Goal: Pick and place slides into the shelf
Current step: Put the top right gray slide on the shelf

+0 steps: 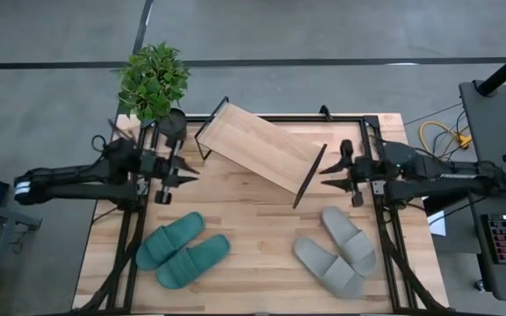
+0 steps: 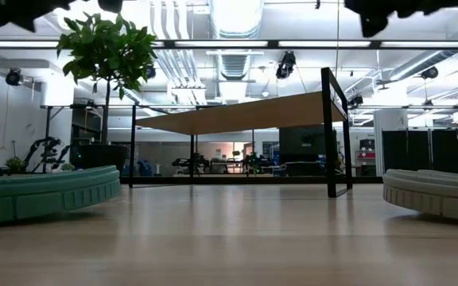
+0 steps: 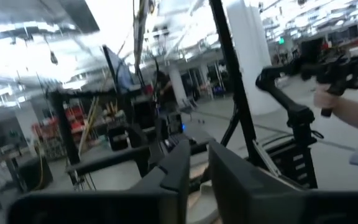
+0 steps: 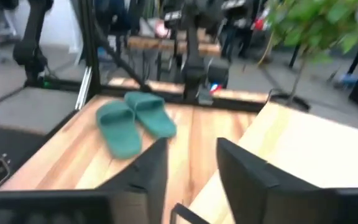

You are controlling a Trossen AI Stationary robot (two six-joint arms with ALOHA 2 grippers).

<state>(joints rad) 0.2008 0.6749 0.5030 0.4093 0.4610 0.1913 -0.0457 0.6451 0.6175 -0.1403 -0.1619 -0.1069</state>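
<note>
bare table [image 1: 253, 224] between teal pair [image 1: 183, 249] and grey pair [image 1: 336, 250]; shelf [image 1: 257, 147] spans back centre.

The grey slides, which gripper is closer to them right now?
Right. The right gripper hangs high behind the grey slides, near the shelf's end. The left gripper sits across the table, high behind the teal slides.

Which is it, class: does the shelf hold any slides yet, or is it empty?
Empty. From above, the shelf shows only bare wood, and the teal pair and grey pair lie on the table in front of it.
</note>
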